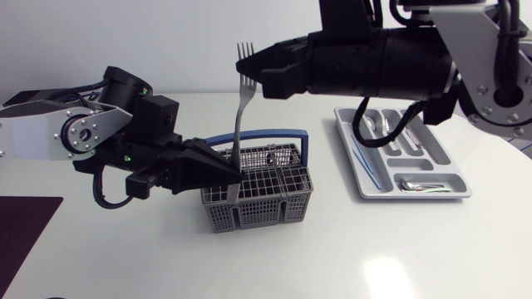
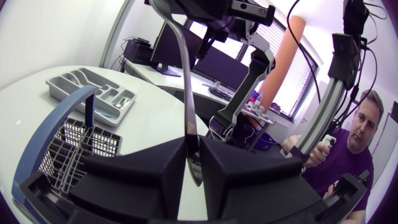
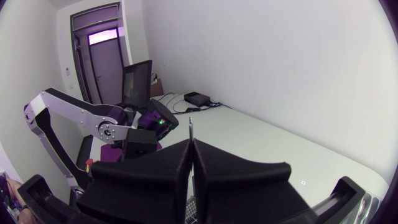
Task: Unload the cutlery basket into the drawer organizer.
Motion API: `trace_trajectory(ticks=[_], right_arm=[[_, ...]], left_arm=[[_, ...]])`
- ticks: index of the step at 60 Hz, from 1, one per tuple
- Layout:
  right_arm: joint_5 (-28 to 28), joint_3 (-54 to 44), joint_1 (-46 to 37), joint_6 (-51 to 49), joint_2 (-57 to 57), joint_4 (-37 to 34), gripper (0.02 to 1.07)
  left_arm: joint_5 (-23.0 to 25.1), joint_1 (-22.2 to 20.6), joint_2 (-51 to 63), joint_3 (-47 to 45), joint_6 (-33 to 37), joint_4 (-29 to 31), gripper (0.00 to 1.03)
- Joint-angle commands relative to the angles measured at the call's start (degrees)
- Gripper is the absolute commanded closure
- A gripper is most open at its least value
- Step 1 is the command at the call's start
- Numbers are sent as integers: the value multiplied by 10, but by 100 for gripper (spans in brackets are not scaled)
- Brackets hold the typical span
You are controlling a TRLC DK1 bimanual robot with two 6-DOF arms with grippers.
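Presently the fork (image 1: 240, 124) is held upright, tines up, over the cutlery basket (image 1: 274, 208). It is gripped low on the handle by the closed fingers of the left gripper (image 1: 235, 176) and by the tines by those of the right gripper (image 1: 249, 76). A handover is judged to be in hand. Next, the left fingers should be opened and the fork carried to the drawer organizer (image 1: 453, 178), well apart on the table (image 1: 332, 257).
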State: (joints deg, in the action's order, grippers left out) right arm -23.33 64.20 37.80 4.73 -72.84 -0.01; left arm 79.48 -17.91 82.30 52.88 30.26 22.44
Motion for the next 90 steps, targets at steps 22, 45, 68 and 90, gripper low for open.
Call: trace_trajectory(ticks=[22,45,68,90], right_arm=[[13,5,-5,-9,23,3,37],[64,7,2,-26,45,-16,31],[92,4,18,-30,38,-33,31],[102,17,39,-29,2,-41,32]], left_arm=[[11,31,-7,2,15,9,100],[-83,62,-70,-20,13,13,100],[-312,21,-161,-86,-150,-198,100],[-494,-44,-199,-107,-183,-269,100]])
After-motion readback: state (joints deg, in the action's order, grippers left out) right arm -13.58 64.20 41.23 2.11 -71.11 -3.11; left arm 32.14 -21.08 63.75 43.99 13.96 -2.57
